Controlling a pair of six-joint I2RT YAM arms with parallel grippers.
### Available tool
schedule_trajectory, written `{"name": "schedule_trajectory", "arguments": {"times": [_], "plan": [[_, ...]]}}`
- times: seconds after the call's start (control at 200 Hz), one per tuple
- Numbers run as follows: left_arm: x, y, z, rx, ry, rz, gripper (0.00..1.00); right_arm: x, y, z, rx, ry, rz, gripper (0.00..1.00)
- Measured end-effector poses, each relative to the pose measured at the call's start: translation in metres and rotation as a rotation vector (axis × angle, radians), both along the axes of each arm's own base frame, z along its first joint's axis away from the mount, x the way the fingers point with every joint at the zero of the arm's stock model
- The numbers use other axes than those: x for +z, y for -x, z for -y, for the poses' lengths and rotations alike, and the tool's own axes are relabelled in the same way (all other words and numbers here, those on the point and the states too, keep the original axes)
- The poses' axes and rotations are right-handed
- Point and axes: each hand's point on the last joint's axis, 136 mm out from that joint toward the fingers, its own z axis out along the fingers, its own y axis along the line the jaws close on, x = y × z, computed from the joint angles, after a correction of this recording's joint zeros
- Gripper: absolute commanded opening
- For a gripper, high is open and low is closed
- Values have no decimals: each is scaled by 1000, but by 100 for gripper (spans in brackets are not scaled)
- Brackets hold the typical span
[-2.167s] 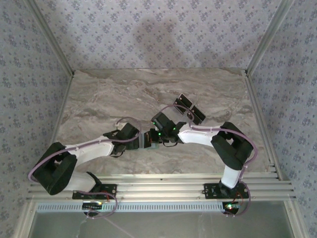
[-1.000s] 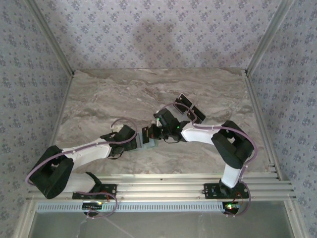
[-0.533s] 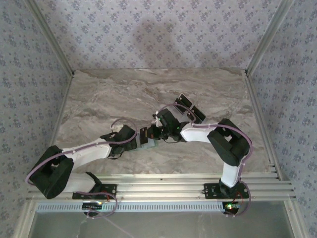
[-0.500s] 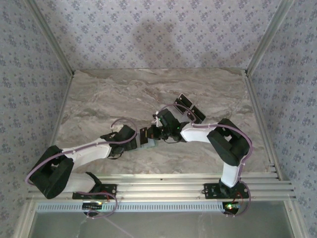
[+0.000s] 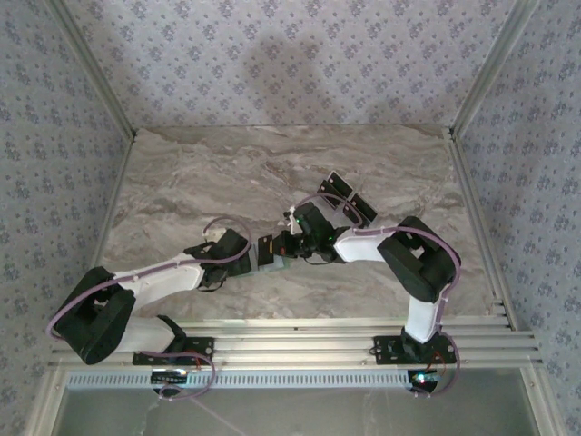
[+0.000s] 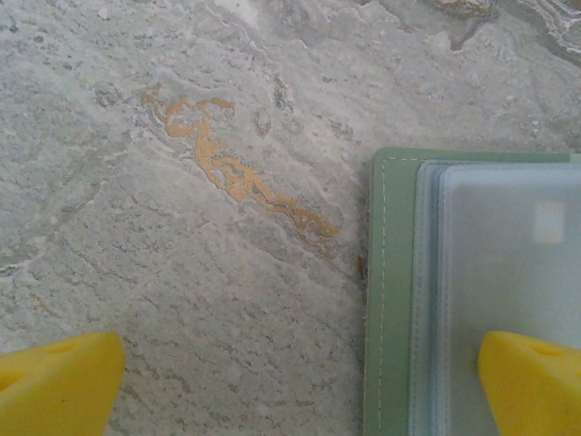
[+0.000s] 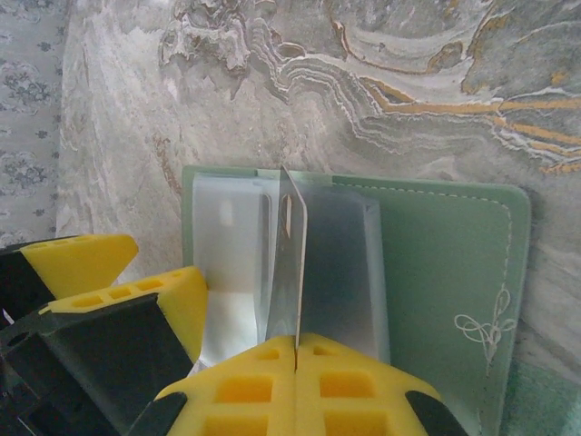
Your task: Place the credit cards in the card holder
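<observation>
The pale green card holder [image 7: 445,263] lies open on the marble, its clear sleeves [image 7: 231,236] facing up. My right gripper [image 7: 296,350] is shut on a thin credit card [image 7: 292,263], seen edge-on with a small orange mark, its far end down among the sleeves. My left gripper [image 6: 295,391] is open across the holder's [image 6: 395,300] edge: one yellow fingertip [image 6: 536,381] rests on the clear sleeve, the other over bare table. In the top view both grippers [image 5: 260,255] [image 5: 283,247] meet at the holder [image 5: 275,264].
Four dark loose cards [image 5: 349,202] lie on the marble table [image 5: 200,182] just behind my right forearm. Metal frame rails [image 5: 272,341] run along the near edge, and patterned walls close in the sides and back.
My right gripper has shifted slightly right, with the card already at the holder. The left arm shifted slightly a second or two ago and has since stayed put.
</observation>
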Motion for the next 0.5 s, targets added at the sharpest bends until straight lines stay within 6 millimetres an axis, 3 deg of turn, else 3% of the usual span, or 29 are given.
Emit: {"name": "schedule_trajectory", "arguments": {"times": [0.5], "plan": [[0,0,-1,2,-6,2,100,-9,5,-5,42,-39,-22,0]]}}
